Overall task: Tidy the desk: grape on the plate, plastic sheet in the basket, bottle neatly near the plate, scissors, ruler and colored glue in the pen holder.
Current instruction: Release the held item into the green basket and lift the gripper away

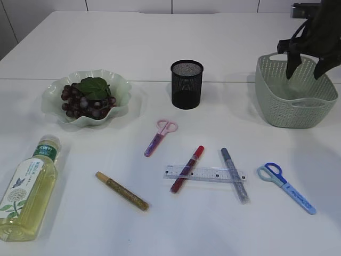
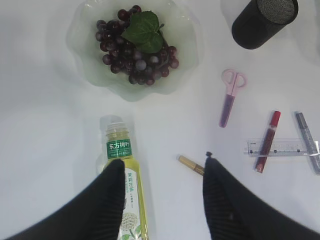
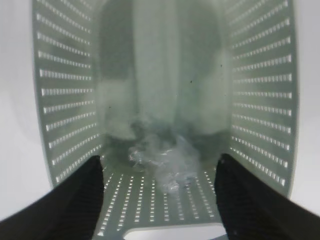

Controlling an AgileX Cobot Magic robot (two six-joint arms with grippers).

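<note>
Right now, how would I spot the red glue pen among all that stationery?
Start at the black mesh pen holder and come toward the table's front edge to the clear ruler. The red glue pen lies slanted across the ruler's left part; the grey one crosses its right.

White tabletop [image 1: 160,48] with a seam line, pale wall panels [image 1: 128,5] behind.
</note>
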